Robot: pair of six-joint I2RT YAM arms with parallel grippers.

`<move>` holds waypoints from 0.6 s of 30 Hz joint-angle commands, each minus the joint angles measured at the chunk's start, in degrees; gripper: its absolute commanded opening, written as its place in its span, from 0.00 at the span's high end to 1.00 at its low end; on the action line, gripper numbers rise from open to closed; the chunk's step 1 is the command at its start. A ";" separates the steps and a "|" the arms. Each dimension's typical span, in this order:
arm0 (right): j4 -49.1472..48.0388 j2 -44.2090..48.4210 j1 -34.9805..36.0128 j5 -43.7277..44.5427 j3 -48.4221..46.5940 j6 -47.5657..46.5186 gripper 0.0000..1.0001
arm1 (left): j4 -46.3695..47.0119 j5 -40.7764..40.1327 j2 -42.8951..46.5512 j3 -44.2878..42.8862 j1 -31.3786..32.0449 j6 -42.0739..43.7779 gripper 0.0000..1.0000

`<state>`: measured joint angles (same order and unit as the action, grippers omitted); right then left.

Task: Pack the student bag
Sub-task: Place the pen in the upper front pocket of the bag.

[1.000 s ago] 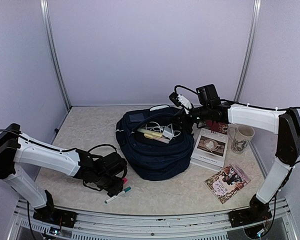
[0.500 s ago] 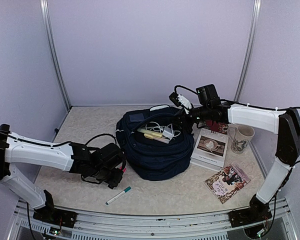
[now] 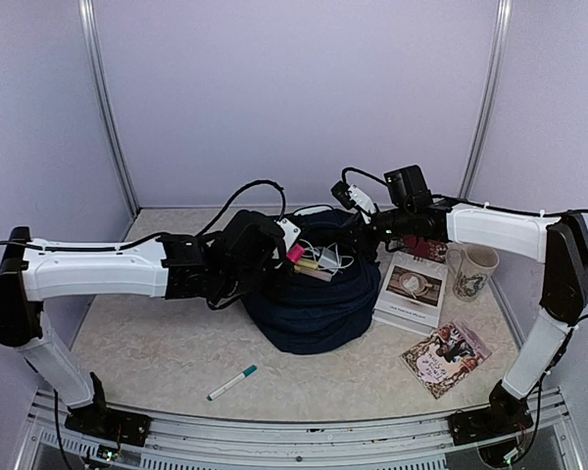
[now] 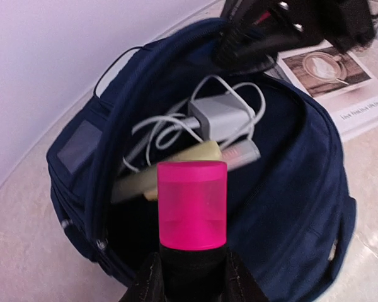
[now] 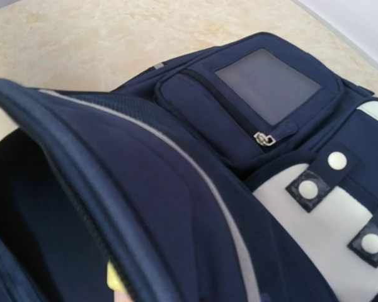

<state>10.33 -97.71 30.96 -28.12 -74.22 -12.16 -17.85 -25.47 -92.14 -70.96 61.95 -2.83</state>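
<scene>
The student bag (image 3: 314,304) is a dark navy backpack in the middle of the table with its main compartment open. It also fills the left wrist view (image 4: 302,189) and the right wrist view (image 5: 195,207). Inside lie a white charger (image 4: 222,116) with its cable and pale yellow pens (image 4: 176,167). My left gripper (image 3: 290,257) is shut on a marker with a pink cap (image 4: 192,204) and holds it above the opening. My right gripper (image 3: 359,231) grips the bag's upper right rim and holds the flap up; its fingers are hidden in its own wrist view.
A green-capped marker (image 3: 232,382) lies on the table near the front. A white book (image 3: 410,291), a dark red book (image 3: 427,249), a mug (image 3: 471,271) and a colourful booklet (image 3: 447,358) sit to the right of the bag.
My left arm has lifted from the table at the front left and swung right, carrying the pink-capped marker over the bag's opening. The right arm and the green marker have not moved.
</scene>
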 commanded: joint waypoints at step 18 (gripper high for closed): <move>-2.30 2.02 -0.29 -3.72 -1.95 2.26 1.00 | 8.61 0.82 -9.31 -9.74 -2.82 19.40 0.10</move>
<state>10.46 -97.71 30.96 -28.82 -74.22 -10.85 -11.79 -28.99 -111.74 -84.31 57.69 16.84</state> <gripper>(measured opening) 0.032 0.875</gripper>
